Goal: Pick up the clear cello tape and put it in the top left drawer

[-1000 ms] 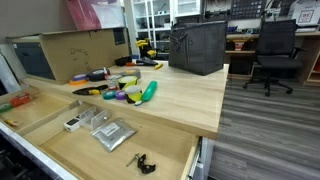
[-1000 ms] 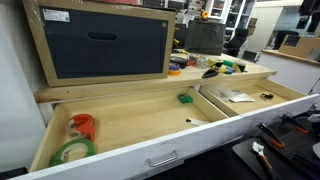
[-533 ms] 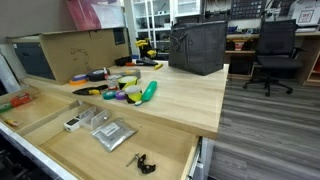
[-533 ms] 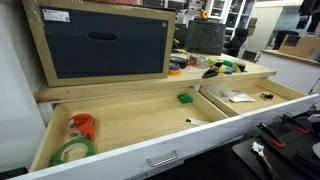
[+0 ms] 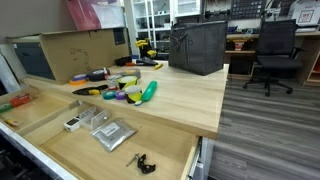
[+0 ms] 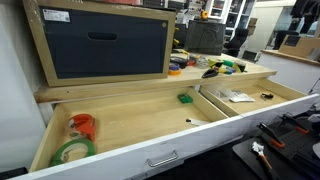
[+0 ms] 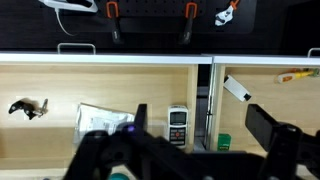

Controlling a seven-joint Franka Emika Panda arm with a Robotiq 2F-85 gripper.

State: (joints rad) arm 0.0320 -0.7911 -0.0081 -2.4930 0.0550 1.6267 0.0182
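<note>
Several tape rolls (image 5: 124,92) lie in a cluster on the tabletop beside a green tool; I cannot tell which one is the clear cello tape. The cluster also shows far back in an exterior view (image 6: 176,68). The top right drawer (image 5: 85,152) stands open in both exterior views (image 6: 226,105) and in the wrist view (image 7: 60,85). It holds a small calculator-like device (image 7: 177,125), a plastic bag (image 7: 104,117) and a black clip (image 7: 28,107). My gripper (image 7: 200,115) shows in the wrist view and one exterior view, open and empty, hovering above the divider between the two drawers.
The wider drawer (image 6: 130,125) is also open and holds a green tape roll (image 6: 72,150), an orange roll (image 6: 81,125) and a small green box (image 6: 186,98). A cardboard box (image 5: 78,50) and a dark bag (image 5: 196,47) stand on the tabletop. An office chair (image 5: 274,50) stands beyond.
</note>
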